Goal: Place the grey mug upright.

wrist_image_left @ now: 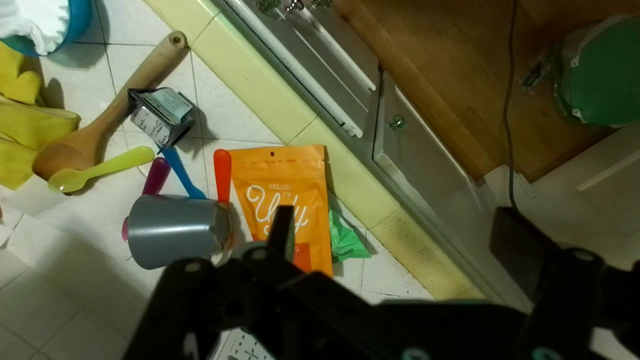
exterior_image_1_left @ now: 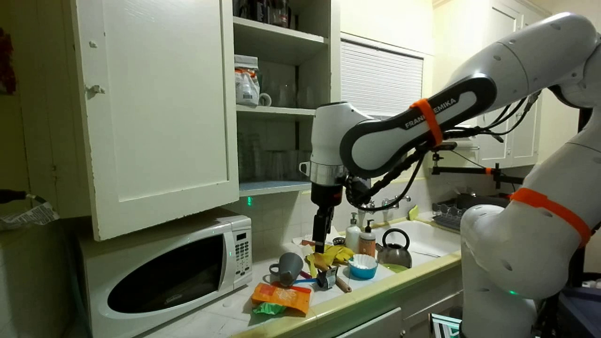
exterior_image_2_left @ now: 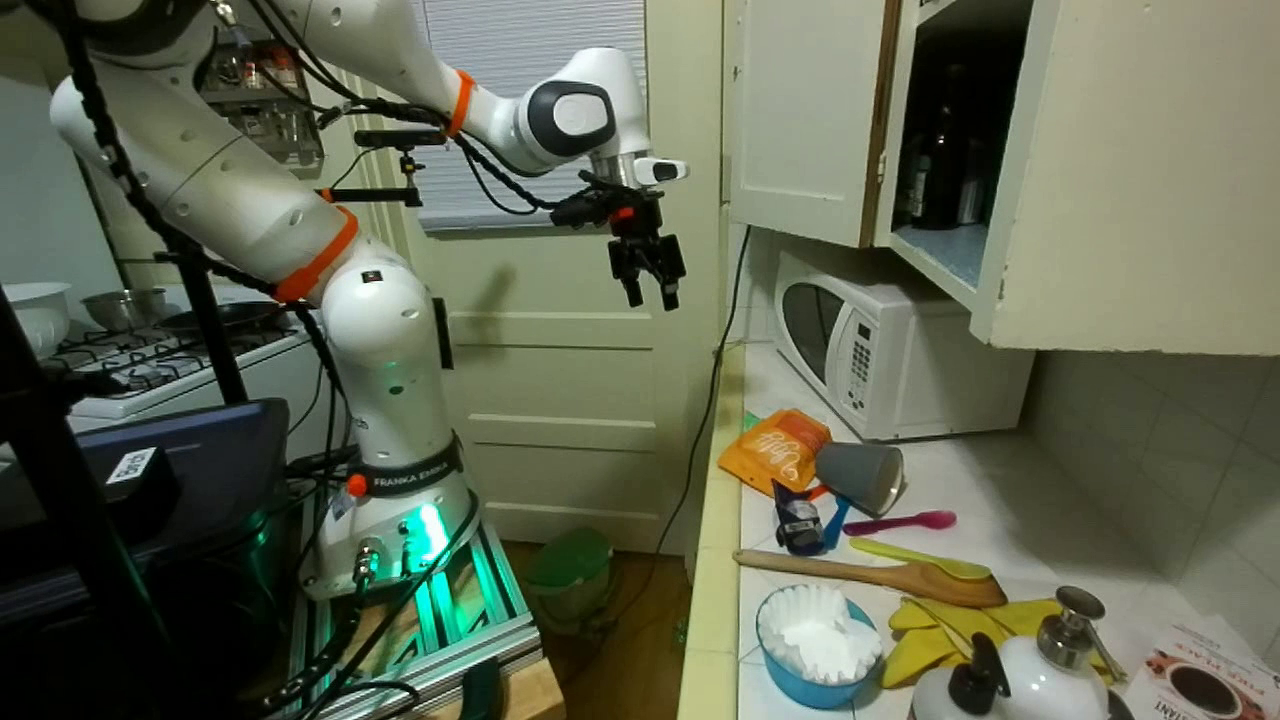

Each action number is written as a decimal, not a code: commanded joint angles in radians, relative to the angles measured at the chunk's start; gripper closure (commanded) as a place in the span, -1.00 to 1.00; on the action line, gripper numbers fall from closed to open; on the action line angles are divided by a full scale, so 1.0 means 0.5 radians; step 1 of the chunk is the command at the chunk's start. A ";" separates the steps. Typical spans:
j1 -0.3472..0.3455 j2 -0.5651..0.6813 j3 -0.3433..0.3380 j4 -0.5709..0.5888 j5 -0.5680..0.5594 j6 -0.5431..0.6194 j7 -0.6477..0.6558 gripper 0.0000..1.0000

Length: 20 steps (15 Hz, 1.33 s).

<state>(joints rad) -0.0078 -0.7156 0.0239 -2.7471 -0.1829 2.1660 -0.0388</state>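
Gripper point(wrist_image_left: 395, 225): spread | mug point(wrist_image_left: 175, 230): sideways, mouth point(exterior_image_2_left: 888, 480) shown in an exterior view, unseen from wrist | pouch point(wrist_image_left: 280, 185): at counter edge point(wrist_image_left: 350, 175) | bare tile point(exterior_image_2_left: 1015, 462): wallward

Worktop point(exterior_image_2_left: 1000, 475), white-tiled, yellow-edged | microwave point(exterior_image_2_left: 900, 340) | grey mug point(exterior_image_2_left: 855, 475) on its side | orange pouch point(exterior_image_2_left: 775, 452) | wooden spoon point(exterior_image_2_left: 880, 575) | magenta spoon point(exterior_image_2_left: 905, 523) | yellow gloves point(exterior_image_2_left: 930, 622) | blue container point(exterior_image_2_left: 812, 692) | pump bottles point(exterior_image_1_left: 367, 244)

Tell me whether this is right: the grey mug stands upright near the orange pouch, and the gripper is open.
Not quite. The grey mug is not upright: the wrist view shows it lying on its side. It is near the orange pouch, and the gripper is open.
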 commanded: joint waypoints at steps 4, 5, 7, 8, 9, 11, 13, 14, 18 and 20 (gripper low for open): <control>0.005 -0.022 0.020 0.005 -0.002 -0.007 0.004 -1.00; 0.005 -0.023 0.021 0.005 -0.002 -0.007 0.004 -1.00; 0.005 -0.024 0.021 0.005 -0.002 -0.007 0.004 -1.00; 0.005 -0.024 0.021 0.005 -0.002 -0.007 0.004 -1.00; -0.012 0.032 -0.031 0.042 0.034 -0.035 -0.009 -1.00; -0.039 0.057 -0.230 0.035 0.024 -0.006 -0.260 -1.00; -0.059 0.105 -0.439 0.041 0.025 -0.022 -0.559 -1.00; -0.022 0.138 -0.596 0.047 0.011 -0.024 -0.724 -1.00; -0.010 0.296 -1.036 0.168 -0.023 -0.093 -1.387 -1.00; -0.094 0.424 -1.080 0.253 0.047 -0.084 -1.616 -1.00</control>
<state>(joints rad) -0.0265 -0.6064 -0.4828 -2.7000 -0.1840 2.1563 -0.7001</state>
